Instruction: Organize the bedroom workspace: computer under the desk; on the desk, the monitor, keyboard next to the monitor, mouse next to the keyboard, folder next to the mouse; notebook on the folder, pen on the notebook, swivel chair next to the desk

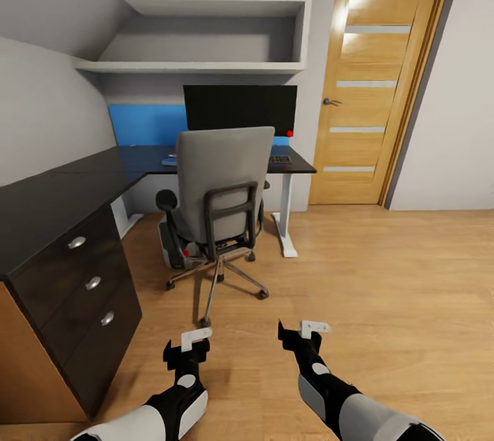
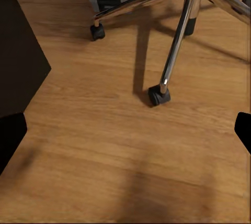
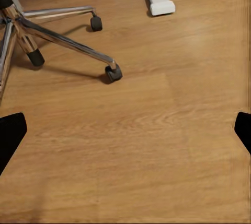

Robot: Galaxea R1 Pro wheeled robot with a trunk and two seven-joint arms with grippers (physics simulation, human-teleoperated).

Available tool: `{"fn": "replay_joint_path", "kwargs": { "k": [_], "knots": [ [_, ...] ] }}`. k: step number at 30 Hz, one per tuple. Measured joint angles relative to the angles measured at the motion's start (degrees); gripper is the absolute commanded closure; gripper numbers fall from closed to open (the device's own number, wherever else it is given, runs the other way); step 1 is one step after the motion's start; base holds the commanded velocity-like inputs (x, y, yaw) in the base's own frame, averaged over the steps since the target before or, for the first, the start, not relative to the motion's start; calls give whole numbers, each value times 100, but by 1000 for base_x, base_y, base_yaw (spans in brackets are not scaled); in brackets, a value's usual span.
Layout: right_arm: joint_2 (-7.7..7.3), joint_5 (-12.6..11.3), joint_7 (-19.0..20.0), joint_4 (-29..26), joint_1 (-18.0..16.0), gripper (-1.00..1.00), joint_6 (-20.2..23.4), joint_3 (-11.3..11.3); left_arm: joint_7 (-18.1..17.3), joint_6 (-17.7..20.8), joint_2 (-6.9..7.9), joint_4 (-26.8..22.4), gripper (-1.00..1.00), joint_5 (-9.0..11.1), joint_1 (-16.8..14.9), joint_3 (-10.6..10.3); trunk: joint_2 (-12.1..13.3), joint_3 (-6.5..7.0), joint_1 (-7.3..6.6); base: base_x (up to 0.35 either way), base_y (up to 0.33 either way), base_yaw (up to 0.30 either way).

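Grey upholstered swivel chair point(image 1: 221, 184) on a castored metal star base stands at the black-topped L-shaped surface point(image 1: 62, 197), back towards me; it should roll easily if gripped by its stiff backrest, my left end effector point(image 1: 186, 347) and right end effector point(image 1: 302, 332) both spread, empty.

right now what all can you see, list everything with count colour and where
swivel chair: 1, grey with black armrests, in front of the desk, back toward the camera
desk: 1, black top, white legs, L-shaped along the left and far wall
drawer unit: 1, dark, three silver knobs, under the desk's near end
monitor: 1, black, on the desk behind the chair
keyboard: 1, black, on the desk, mostly hidden
computer: 1, grey with red light, floor behind the chair base
door: 1, wooden, far right
shelves: 2, white, above the monitor
left gripper: 1, black, open, low over floor
right gripper: 1, black, open, low over floor
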Motion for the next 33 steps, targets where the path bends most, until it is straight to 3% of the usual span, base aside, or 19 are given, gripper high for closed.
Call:
{"fn": "replay_joint_path", "kwargs": {
  "k": [6, 16, 20, 22, 28, 30, 31, 33],
  "knots": [
    [0, -6, 0, 140, 3, -100, -186, 2, 0, 7, 0, 48, -100, 2, 4, 1, 238, 108, -130, -337, 0, 0],
    [-1, -3, -4, 711, 9, -100, -467, 11, 7, -1, 1, 643, -100, 95, 41, 52, 639, 288, -352, -266, 0, 0],
    [-2, -2, -5, 891, 100, -100, -505, 9, 9, -7, 2, 697, -100, 291, 362, 78, 800, 359, -441, -51, 0, 0],
    [-3, -8, -6, 943, 331, -100, -647, -2, 14, -12, 3, 713, -100, 370, 677, 104, 880, 394, -485, -17, 0, 0],
    [-4, -11, 4, 971, 991, -100, -1418, 9, 9, -34, 321, 721, -100, 413, 1301, 99, 1120, 503, -617, -5, 0, 0],
    [-4, -8, -1, 974, 1269, -100, -1812, 8, 8, -55, 451, 722, -100, 423, 1488, 104, 1201, 538, -661, -1, 0, 0],
    [-4, 8, -8, 980, 1625, -100, -2425, 30, 3, -173, 636, 722, -100, 510, 1741, 118, 1240, 555, -683, 0, 0, 0],
    [-5, -7, -4, 982, 1828, -100, -2631, 6, -2, -243, 691, 723, -100, 584, 1848, 103, 1321, 593, -727, 0, 0, 0]
  ]
}}
